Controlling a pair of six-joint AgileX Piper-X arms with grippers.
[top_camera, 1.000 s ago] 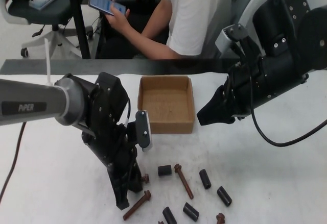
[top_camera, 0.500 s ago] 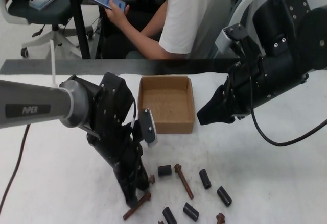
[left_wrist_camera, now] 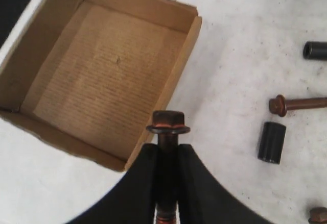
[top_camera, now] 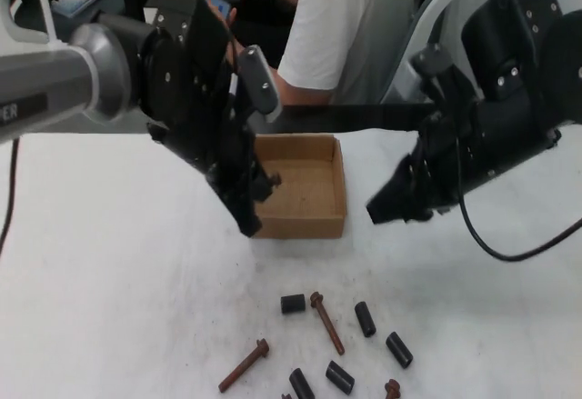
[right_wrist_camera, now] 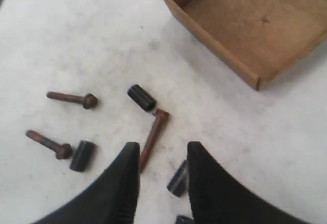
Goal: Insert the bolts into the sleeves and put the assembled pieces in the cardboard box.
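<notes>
my left fingers (left_wrist_camera: 142,183) clamp bolt (left_wrist_camera: 167,128) by box (left_wrist_camera: 177,66); right fingers (right_wrist_camera: 122,183) apart, empty. Next: right grabs sleeve (left_wrist_camera: 271,142), mate them.

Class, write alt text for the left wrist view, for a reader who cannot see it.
The left gripper clamps a rusty bolt by its shank, head outward, close to one wall of the open cardboard box. On the white bench beside the box lie another bolt, a black sleeve and a second sleeve.
</notes>
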